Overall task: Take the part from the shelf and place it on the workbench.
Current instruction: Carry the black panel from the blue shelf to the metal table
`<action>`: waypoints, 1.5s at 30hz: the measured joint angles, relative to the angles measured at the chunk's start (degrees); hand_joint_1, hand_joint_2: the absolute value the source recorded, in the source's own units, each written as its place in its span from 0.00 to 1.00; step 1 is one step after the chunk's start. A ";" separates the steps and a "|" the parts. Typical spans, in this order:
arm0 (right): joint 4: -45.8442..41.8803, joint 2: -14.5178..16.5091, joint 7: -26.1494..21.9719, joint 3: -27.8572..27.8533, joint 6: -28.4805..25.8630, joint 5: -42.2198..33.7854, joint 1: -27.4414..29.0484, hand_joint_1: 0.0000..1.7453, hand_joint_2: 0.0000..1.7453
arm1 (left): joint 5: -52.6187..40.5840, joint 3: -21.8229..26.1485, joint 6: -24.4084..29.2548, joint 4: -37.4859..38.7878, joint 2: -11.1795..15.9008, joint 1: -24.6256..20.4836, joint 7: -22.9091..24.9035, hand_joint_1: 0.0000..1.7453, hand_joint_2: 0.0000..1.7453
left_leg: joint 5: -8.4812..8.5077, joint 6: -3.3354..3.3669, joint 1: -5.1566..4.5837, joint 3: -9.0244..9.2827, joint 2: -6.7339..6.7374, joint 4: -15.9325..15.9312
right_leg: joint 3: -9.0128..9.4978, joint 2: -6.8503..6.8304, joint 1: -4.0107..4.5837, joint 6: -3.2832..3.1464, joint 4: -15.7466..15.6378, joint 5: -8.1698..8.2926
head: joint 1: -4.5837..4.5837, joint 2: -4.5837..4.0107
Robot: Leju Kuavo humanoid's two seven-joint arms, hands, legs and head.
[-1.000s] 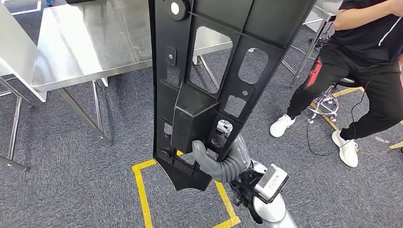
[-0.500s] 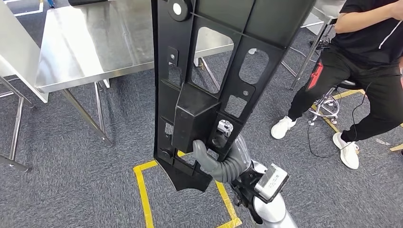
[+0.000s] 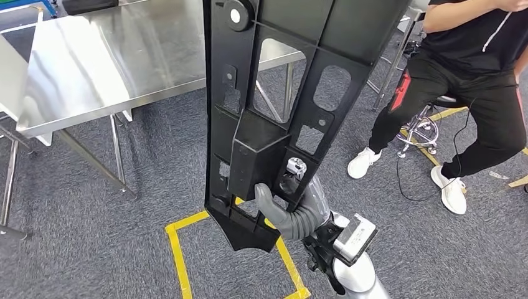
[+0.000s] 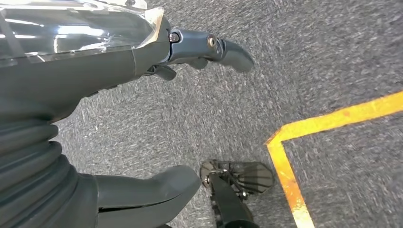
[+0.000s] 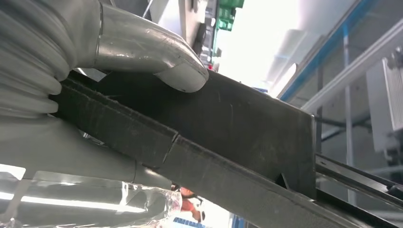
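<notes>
A long black plastic part [image 3: 274, 106] with several cut-outs stands upright in the middle of the head view. My right hand [image 3: 287, 208] grips it near its lower end, the thumb pressed on its raised box section. In the right wrist view the thumb [image 5: 161, 57] lies across the part's dark edge [image 5: 223, 137]. The steel workbench [image 3: 106, 62] stands beyond the part, to the left. My left hand [image 4: 119, 61] hangs over the carpet, fingers apart and holding nothing.
A person in black clothes [image 3: 473, 68] sits on a stool [image 3: 429, 128] at the right, feet on the carpet. Yellow floor tape [image 3: 177, 249] marks a box below the part. A second steel table's edge [image 3: 9, 81] is at the upper right, behind the person.
The whole view has shifted a little: the workbench and the person now sit further left in the picture. My right hand's grip on the part is unchanged.
</notes>
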 joint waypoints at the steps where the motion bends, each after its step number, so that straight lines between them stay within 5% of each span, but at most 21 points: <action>1: -0.01 0.09 -0.01 -0.04 0.00 0.00 -0.04 1.00 1.00 | -0.01 0.00 0.03 0.00 -0.02 -0.08 0.01 0.00 1.00 | -0.47 -0.08 0.06 -1.42 -0.07 2.36 | 0.45 0.11 0.04 -0.45 -0.07 -0.24 | -0.04 -0.01; 4: 0.01 0.24 -0.01 -0.08 0.00 0.00 -0.01 1.00 1.00 | -0.01 0.00 0.13 0.01 -0.06 0.01 0.04 0.00 1.00 | -4.13 -0.09 -0.10 -8.73 -0.34 12.95 | 1.46 0.37 0.77 -1.88 -0.13 -1.25 | -0.12 -0.01; 6: 0.01 0.24 -0.01 -0.09 0.00 0.00 0.03 1.00 1.00 | 0.00 0.00 0.15 0.01 -0.08 0.19 0.08 0.00 1.00 | -4.01 0.40 -0.32 -11.54 -0.38 14.66 | 2.33 0.75 1.47 -2.36 -0.14 -2.04 | -0.13 -0.01; 10: 0.05 0.36 -0.01 -0.08 0.04 -0.01 -0.04 1.00 1.00 | -0.04 0.06 0.14 0.03 0.12 0.21 0.29 0.00 1.00 | 4.21 3.43 -1.96 -8.36 -0.82 3.06 | 4.72 1.25 2.24 -2.32 -0.45 -4.00 | 0.01 -0.01; 13: 0.09 0.48 0.00 -0.04 0.14 -0.01 -0.09 1.00 1.00 | -0.18 0.26 0.25 0.03 0.27 0.21 0.62 0.00 1.00 | 4.24 4.39 -2.96 -6.38 -1.02 -0.39 | 5.81 1.35 1.97 -1.24 -0.92 -4.20 | -0.05 -0.01; 16: 0.07 0.45 -0.05 -0.05 0.15 0.09 -0.35 1.00 1.00 | -0.41 0.58 0.28 0.02 0.23 0.24 0.86 0.00 1.00 | 3.99 4.83 -2.48 -2.92 -0.98 -2.43 | 5.30 0.92 1.94 -0.26 2.30 -4.12 | -0.13 -0.02; 19: 0.04 0.23 -0.04 0.01 0.14 0.32 -0.39 1.00 1.00 | -0.85 0.63 0.32 0.02 0.08 0.12 1.04 0.00 1.00 | 3.00 4.67 -1.99 -0.91 -0.91 -2.81 | -1.58 0.64 1.74 -0.55 12.15 -7.02 | -0.06 -0.03; 21: 0.03 0.03 0.02 0.03 0.12 0.35 -0.19 1.00 1.00 | -1.06 0.63 0.34 0.02 -0.16 0.16 1.16 0.00 1.00 | 1.83 4.24 -1.65 0.27 -1.01 -2.78 | -5.22 0.54 1.32 -0.04 14.51 -8.28 | -0.04 -0.03; 22: 0.03 -0.05 0.02 0.03 0.11 0.36 -0.16 1.00 1.00 | -1.13 0.63 0.36 0.02 -0.27 0.19 1.20 0.00 1.00 | 1.21 3.90 -1.42 1.04 -1.27 -2.75 | -5.67 0.50 1.06 0.82 12.86 -7.31 | -0.04 -0.03; 24: 0.07 -0.20 0.02 0.04 0.03 0.49 -0.05 1.00 1.00 | -1.17 0.64 0.40 0.02 -0.35 0.12 1.14 0.00 1.00 | -0.17 2.98 -0.98 2.61 -1.88 -2.54 | -4.70 0.70 0.37 3.22 5.91 -2.09 | 0.04 -0.03; 25: 0.11 -0.29 0.01 0.05 -0.02 0.60 0.06 1.00 1.00 | -1.19 0.66 0.43 0.02 -0.33 0.06 1.07 0.00 1.00 | -0.82 2.49 -0.89 3.09 -2.30 -2.33 | -4.16 0.80 0.16 3.52 2.98 0.07 | 0.09 -0.03; 27: 0.13 -0.46 0.04 0.09 -0.18 0.88 0.34 1.00 1.00 | -1.20 0.74 0.47 0.02 -0.31 -0.08 0.93 0.00 1.00 | -1.88 1.58 -0.90 3.26 -2.77 -1.98 | -3.67 0.88 0.25 2.26 0.72 2.52 | 0.10 -0.02; 28: 0.10 -0.43 0.05 0.09 -0.26 0.95 0.36 1.00 1.00 | -1.22 0.79 0.47 0.02 -0.32 -0.08 0.91 0.00 1.00 | -2.13 1.28 -0.85 3.25 -2.92 -2.06 | -3.57 0.67 0.44 1.06 0.86 2.25 | 0.04 -0.01; 31: -0.04 -0.09 0.02 -0.02 -0.45 1.03 0.25 1.00 1.00 | -1.30 0.87 0.52 0.02 -0.39 -0.08 0.95 0.00 1.00 | -3.01 0.58 -0.61 2.43 -2.08 -0.21 | -2.58 0.04 0.27 -0.31 0.76 2.03 | -0.06 -0.01; 35: -0.07 0.13 0.01 -0.04 -0.48 1.21 0.32 1.00 1.00 | -1.33 0.94 0.63 0.02 -0.40 -0.10 1.04 0.00 1.00 | -7.19 0.15 -0.62 -6.42 -0.97 13.20 | -1.42 -0.98 0.96 -1.83 0.64 0.90 | -0.11 -0.01; 37: -0.06 0.22 0.02 -0.02 -0.48 1.22 0.35 1.00 1.00 | -1.33 0.97 0.64 0.02 -0.40 0.05 1.09 0.00 1.00 | -5.58 0.74 -0.79 -8.44 -0.87 13.48 | -0.73 -1.51 1.51 -2.18 0.61 0.32 | -0.12 -0.01; 40: -0.08 0.42 0.02 0.02 -0.48 1.22 0.33 1.00 1.00 | -1.34 0.98 0.64 0.03 -0.26 -0.03 1.11 0.00 1.00 | 1.10 3.11 -2.10 -5.56 1.86 3.79 | 0.66 -2.57 2.14 -2.24 0.45 -0.56 | -0.06 -0.01; 42: -0.09 0.50 0.02 0.02 -0.48 1.22 0.34 1.00 1.00 | -1.35 0.97 0.67 0.01 -0.09 -0.30 1.14 0.00 1.00 | 2.22 4.18 -3.09 -4.48 3.83 0.53 | 1.05 -3.51 2.14 -1.92 0.32 -0.94 | -0.04 -0.01; 45: -0.25 0.63 0.04 0.01 -0.48 1.22 0.32 1.00 1.00 | -1.34 1.02 0.78 -0.01 -0.06 -0.38 1.16 0.00 1.00 | 3.02 4.52 -3.31 -3.60 2.20 -0.75 | 1.59 -4.74 2.27 -1.06 0.22 -1.51 | -0.15 -0.01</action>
